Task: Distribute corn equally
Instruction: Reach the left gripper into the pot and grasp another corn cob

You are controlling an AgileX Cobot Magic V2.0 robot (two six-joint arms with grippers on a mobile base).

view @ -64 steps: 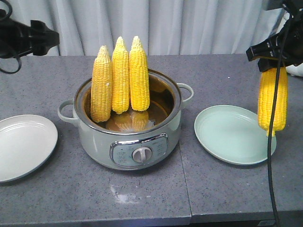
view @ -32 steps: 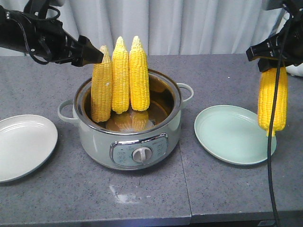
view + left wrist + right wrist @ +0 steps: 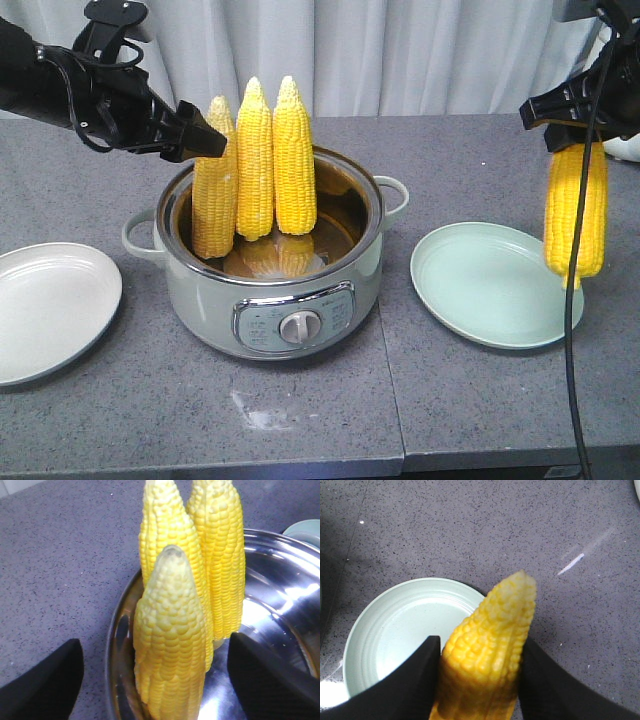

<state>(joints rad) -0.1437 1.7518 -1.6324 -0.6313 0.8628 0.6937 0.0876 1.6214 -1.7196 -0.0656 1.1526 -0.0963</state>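
Three cobs [image 3: 255, 165] stand upright in the pot [image 3: 275, 300], with a plate [image 3: 50, 310] to its left and a second plate [image 3: 490, 285] to its right. My left gripper [image 3: 208, 138] flanks the tip of the leftmost cob [image 3: 213, 190]; my right gripper [image 3: 575, 135] holds a fourth cob [image 3: 575, 215] above the second plate's right edge.

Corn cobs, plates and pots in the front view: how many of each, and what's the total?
Corn cobs: 4 (left cob, middle cob, right cob standing in the pot; held cob in the right gripper)
Plates: 2 (white plate, green plate)
Pots: 1
Total: 7
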